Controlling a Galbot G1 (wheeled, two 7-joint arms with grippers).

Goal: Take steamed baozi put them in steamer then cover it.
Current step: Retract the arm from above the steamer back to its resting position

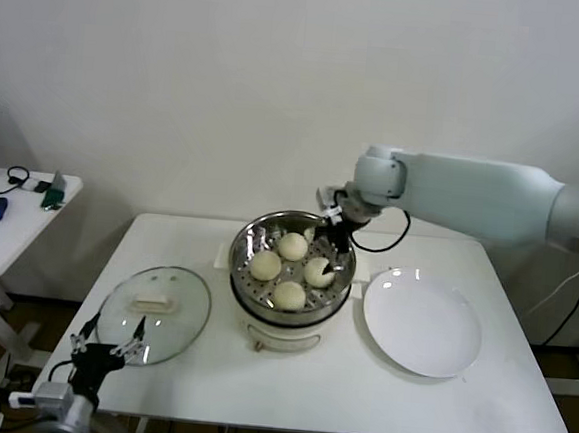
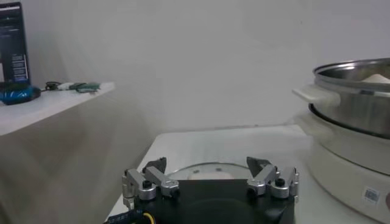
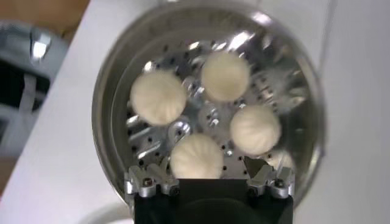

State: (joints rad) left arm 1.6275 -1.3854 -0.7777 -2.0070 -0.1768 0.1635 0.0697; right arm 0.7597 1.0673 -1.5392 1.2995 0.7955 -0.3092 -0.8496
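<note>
Head view: four smooth round baozi (image 1: 293, 245) in perforated shiny steamer (image 1: 246, 281).

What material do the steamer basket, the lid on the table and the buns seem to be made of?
The steamer looks like polished stainless steel: shiny, with reflections and a perforated floor. The cover appears to be clear glass, since the table shows through it, with a metal rim and a white, probably plastic, handle. The four baozi look like soft steamed dough: matte, cream-white, smooth.
</note>
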